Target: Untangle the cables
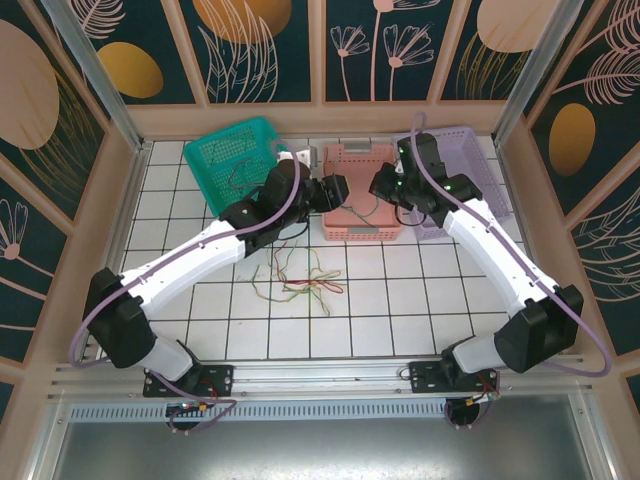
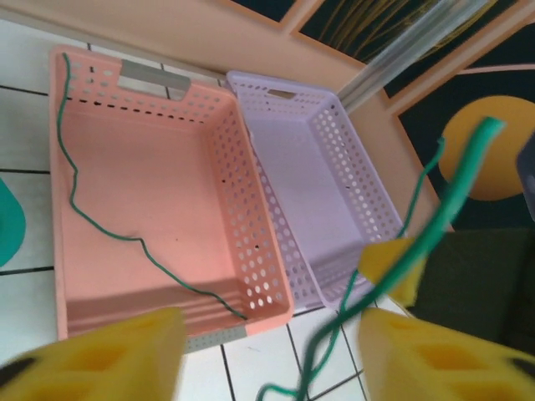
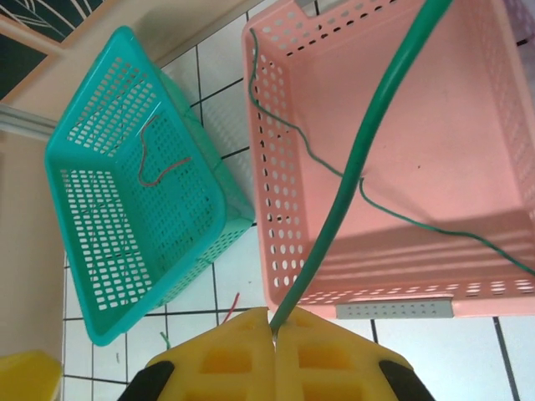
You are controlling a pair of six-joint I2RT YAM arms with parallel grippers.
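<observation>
A green cable [image 3: 366, 149] is pinched in the right hand [image 3: 274, 327] above the pink basket [image 3: 435, 117]; the left hand [image 2: 269, 338] is held spread, and more cables [image 1: 305, 283] are seen tangled on the tabletop [image 1: 400, 300].

No word, number, brand or sign can be read. The grey plate [image 3: 393, 309] on the pink basket [image 3: 276, 251], just ahead and to the right of the right gripper's [image 3: 274, 330] jaws, shows only a faint dotted grain. Far ahead of the left gripper's [image 2: 272, 359] jaws, another grey plate [image 2: 155, 77] on that basket looks blank.
</observation>
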